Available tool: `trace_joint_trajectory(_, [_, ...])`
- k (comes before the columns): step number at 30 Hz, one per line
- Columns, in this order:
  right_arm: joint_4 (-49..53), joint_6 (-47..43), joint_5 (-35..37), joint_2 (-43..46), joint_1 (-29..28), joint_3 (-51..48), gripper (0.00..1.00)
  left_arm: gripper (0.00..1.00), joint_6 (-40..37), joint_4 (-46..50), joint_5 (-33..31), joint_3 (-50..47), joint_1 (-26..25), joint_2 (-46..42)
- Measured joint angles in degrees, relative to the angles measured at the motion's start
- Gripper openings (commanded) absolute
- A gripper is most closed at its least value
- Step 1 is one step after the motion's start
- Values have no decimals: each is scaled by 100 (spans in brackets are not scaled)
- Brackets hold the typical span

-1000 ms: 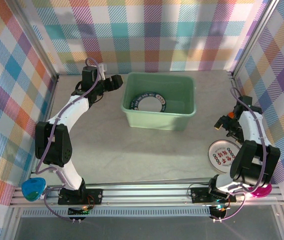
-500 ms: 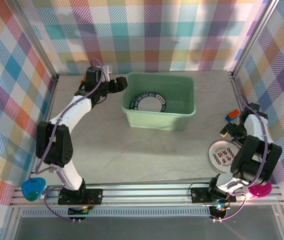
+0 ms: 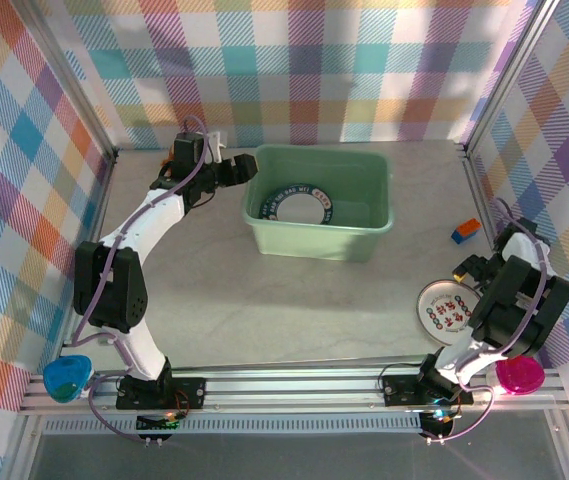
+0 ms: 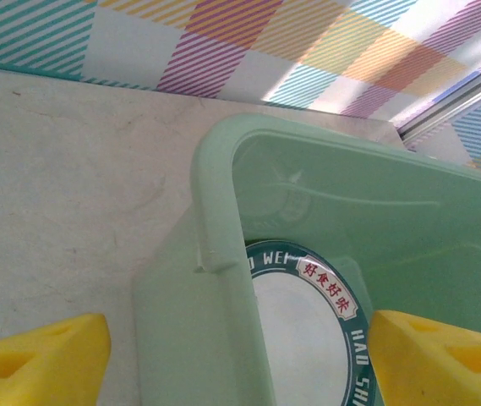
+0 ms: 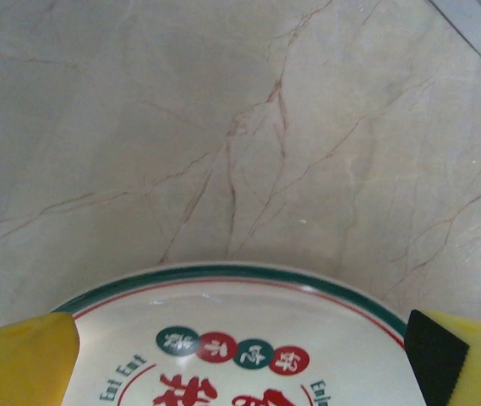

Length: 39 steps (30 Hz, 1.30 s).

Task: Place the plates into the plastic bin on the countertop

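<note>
Now the right tool [image 5: 238, 347], jaws apart, has dropped over the four-o'clock plate [image 3: 446, 312], bound next for the plastic bin [image 3: 314, 243].

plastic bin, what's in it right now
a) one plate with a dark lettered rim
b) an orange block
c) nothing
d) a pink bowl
a: the top view shows one plate with a dark lettered rim lying flat on the floor of the plastic bin, and nothing else beside it.
</note>
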<state>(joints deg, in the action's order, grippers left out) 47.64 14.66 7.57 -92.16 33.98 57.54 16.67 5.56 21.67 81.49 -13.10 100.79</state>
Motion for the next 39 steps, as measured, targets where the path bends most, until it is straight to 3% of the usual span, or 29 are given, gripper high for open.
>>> trace_joint_trajectory(17, [-286, -149, -643, -254, 177, -42, 99, 80, -153, 55, 42, 66, 0, 214])
trace_joint_trajectory(30, [-721, 105, -1552, 219, 164, -579, 100, 80, -153, 52, 83, 96, 0, 260])
trace_joint_trajectory(39, [-748, 111, -1617, 400, 83, -662, 100, 80, -151, 42, 83, 76, 0, 260])
